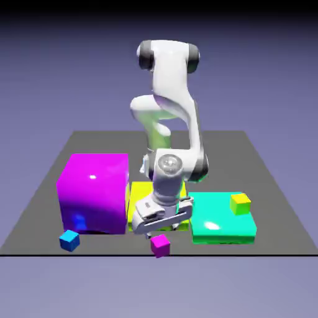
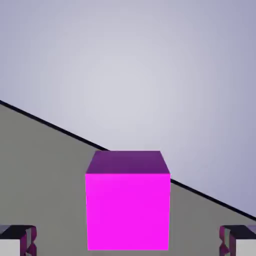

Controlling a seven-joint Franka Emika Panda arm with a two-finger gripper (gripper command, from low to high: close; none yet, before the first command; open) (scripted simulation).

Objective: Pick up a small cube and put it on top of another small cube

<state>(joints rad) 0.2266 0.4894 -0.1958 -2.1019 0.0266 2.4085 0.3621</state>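
Note:
The small cube [image 1: 160, 245], tiny and magenta, rests on the grey table close to its front edge. My gripper [image 1: 160, 233] hangs low just above and behind it. In the hand view the small cube [image 2: 128, 200] stands large between the two grey fingertips [image 2: 18, 240], which sit wide apart at the bottom corners and do not touch it. My gripper [image 2: 128, 246] is open with a gap on either side of the cube. A tiny blue cube [image 1: 69, 240] lies at the exterior view's left. A small yellow cube [image 1: 240, 202] sits on top of a flat teal block [image 1: 223, 227].
A huge magenta block [image 1: 93, 192] stands at the exterior view's left. A yellow-green block [image 1: 139, 197] sits behind the hand, partly hidden by the arm. The table's front edge [image 1: 186, 254] runs just past the small cube.

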